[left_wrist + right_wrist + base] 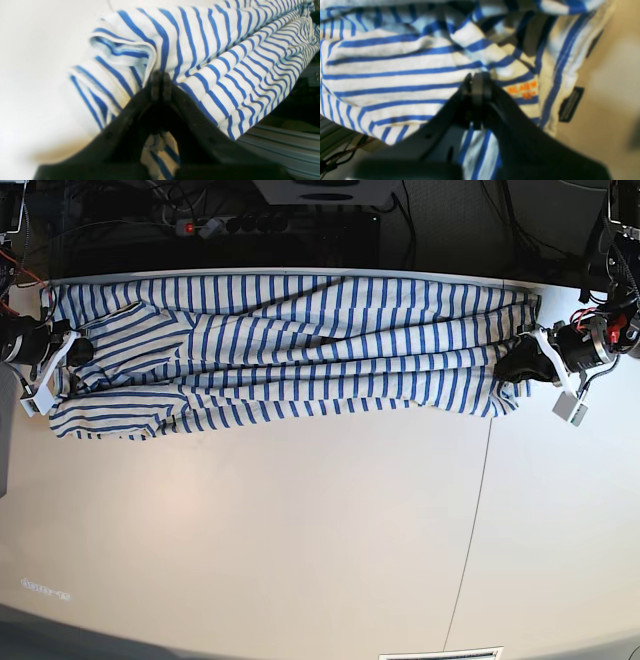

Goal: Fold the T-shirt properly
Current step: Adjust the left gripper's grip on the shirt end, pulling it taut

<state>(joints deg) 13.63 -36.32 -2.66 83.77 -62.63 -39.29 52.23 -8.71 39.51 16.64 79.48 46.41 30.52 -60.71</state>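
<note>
Nearest you in the base view, the white table [300, 550] is bare, crossed by one thin seam line [478, 510] running from front to back. Beyond it, along the far edge, you find the T-shirt [290, 350] stretched sideways into a long band, spanning almost the full width of the table.

The cloth is white with thin blue stripes all over. It lies in several lengthwise folds and ridges, not flat. Your left wrist view shows stacked layers with a rolled hem at the end and part of the cloth hanging past the table edge. Your right wrist view shows crumpled layers, small orange lettering [522, 90] on the fabric, and a small dark tag [570, 104] at the shirt's edge.

Left claw [160, 85]: it sits at the end of the shirt on the right of the base view, jaws pressed together on a fold of striped cloth, with fabric also visible between the finger bases. It grips the T-shirt.

Right claw [477, 86]: it sits at the opposite end, on the left of the base view, jaws likewise closed with striped fabric pinched between them. It grips the T-shirt.

Farthest back, behind the table edge, you see a dark area with a power strip [250, 225] and loose cables.
</note>
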